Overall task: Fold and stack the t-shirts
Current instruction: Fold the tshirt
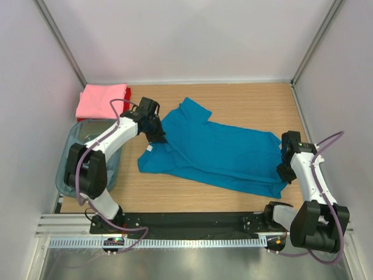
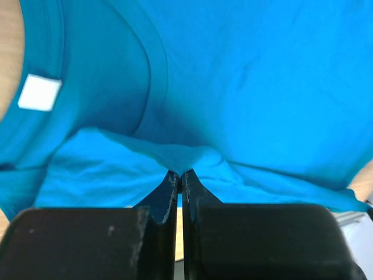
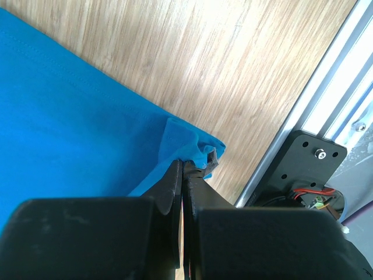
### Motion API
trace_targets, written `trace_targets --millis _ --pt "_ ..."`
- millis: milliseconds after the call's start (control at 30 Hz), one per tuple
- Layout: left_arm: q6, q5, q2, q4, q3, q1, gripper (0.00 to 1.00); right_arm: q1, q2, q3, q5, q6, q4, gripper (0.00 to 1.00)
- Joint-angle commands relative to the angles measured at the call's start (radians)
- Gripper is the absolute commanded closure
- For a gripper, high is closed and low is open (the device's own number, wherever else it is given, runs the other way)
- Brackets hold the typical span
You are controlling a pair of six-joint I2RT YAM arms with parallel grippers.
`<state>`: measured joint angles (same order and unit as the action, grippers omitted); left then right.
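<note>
— Across the middle of the tabletop [image 1: 245, 99] we logged the teal t-shirt [image 1: 221, 154] lying spread but rumpled, collar end to the left, hem to the right. Did we note the grips?

— We did. The left hand [image 2: 179, 175] was closed on a small raised pinch of teal cloth near the collar [image 2: 156, 64], with the white label [image 2: 39, 92] off to one side. The right hand [image 3: 183, 166] was closed on the hem corner, where the cloth bunched at its tips.

— And the other shirts?

— We saw the pink t-shirt [image 1: 102, 99] folded in the far left corner, resting on the red t-shirt [image 1: 127, 93], of which only edges showed. The bin [image 1: 70, 146] stood just in front of that stack, under the left arm. We could not make out its contents.

— Handling?

— We judged the cloth light, soft and limp. It would sag between the two grips and drag on the wood rather than move as a flat sheet. We had no fragility concern. Thin pinches could slip out, so we favoured seams, shoulders and hem corners, where the layers are thicker.

— Stage?

— We rated it early in the fold for the teal one: held at both ends, no clean fold visible yet. The main risk, in our view, was uneven tension twisting the shirt.
</note>
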<state>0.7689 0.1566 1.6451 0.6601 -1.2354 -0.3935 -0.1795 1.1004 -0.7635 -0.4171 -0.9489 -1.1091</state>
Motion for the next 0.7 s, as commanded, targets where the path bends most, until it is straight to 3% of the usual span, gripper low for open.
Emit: trace_targets --millis 0,433,667 --pt "-0.065 -0.041 0.041 0.018 -0.082 -0.001 1.00 0.000 0.012 -0.017 -0.066 -0.036 0.012 0.99" --pt "-0.102 -0.133 0.173 0.136 -0.203 -0.001 1.00 0.000 0.130 -0.003 -0.112 -0.068 0.023 0.99" --pt "-0.082 -0.184 0.193 0.176 -0.234 -0.002 1.00 0.000 0.104 0.007 -0.078 -0.019 0.117 0.99"
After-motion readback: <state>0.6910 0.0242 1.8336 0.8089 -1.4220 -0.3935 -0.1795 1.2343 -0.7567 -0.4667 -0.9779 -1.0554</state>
